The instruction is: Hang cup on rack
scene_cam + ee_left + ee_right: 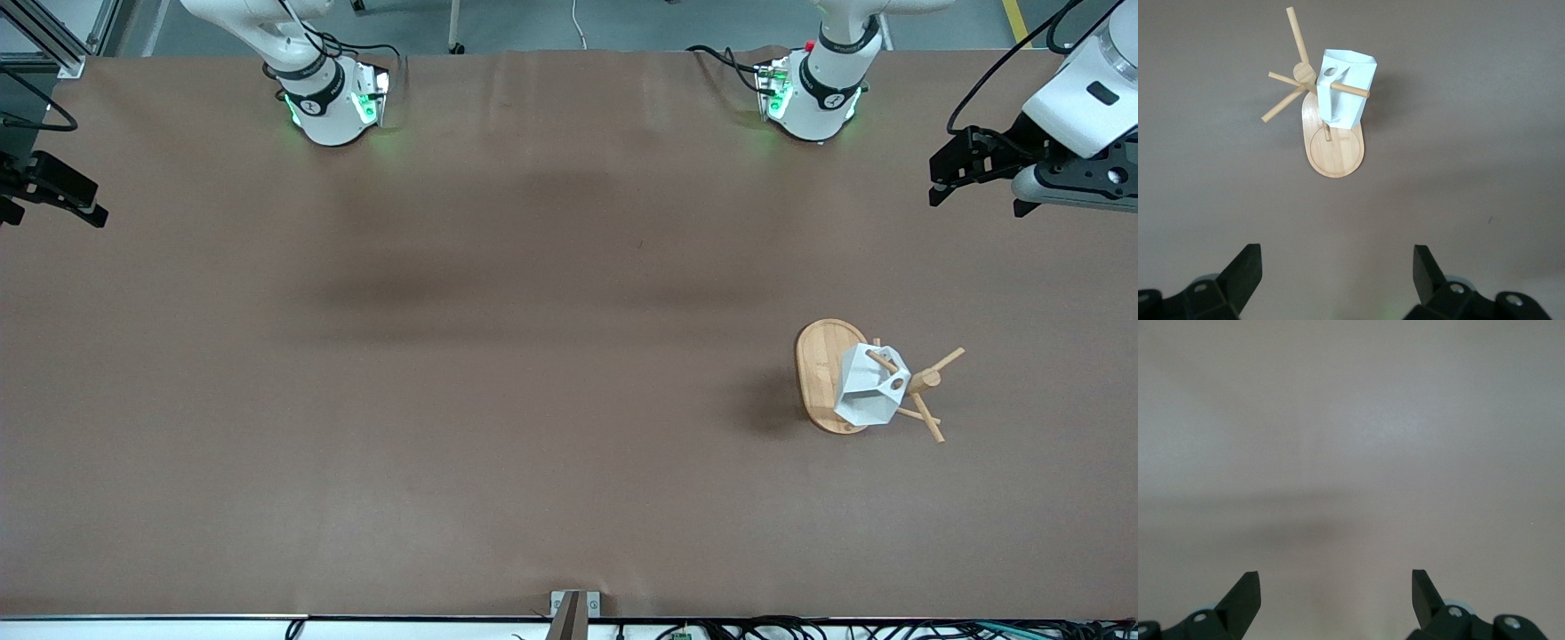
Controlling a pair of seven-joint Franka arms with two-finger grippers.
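Note:
The white faceted cup point(864, 393) hangs on one peg of the bamboo rack point(821, 364), above its oval base and against the central post. The round hole in its handle tab shows beside the post. The rack stands toward the left arm's end of the table. The left wrist view shows the cup point(1346, 100) on the rack point(1335, 152), well clear of my fingers. My left gripper point(978, 197) is open and empty, up over the table's left-arm end, apart from the rack; its jaws point(1337, 267) stand wide. My right gripper point(53, 212) is open and empty at the right arm's end point(1336, 587).
The brown table top point(498, 373) is bare apart from the rack. The two arm bases point(333, 98) stand along the edge farthest from the front camera. A small bracket point(574, 609) sits at the table's nearest edge.

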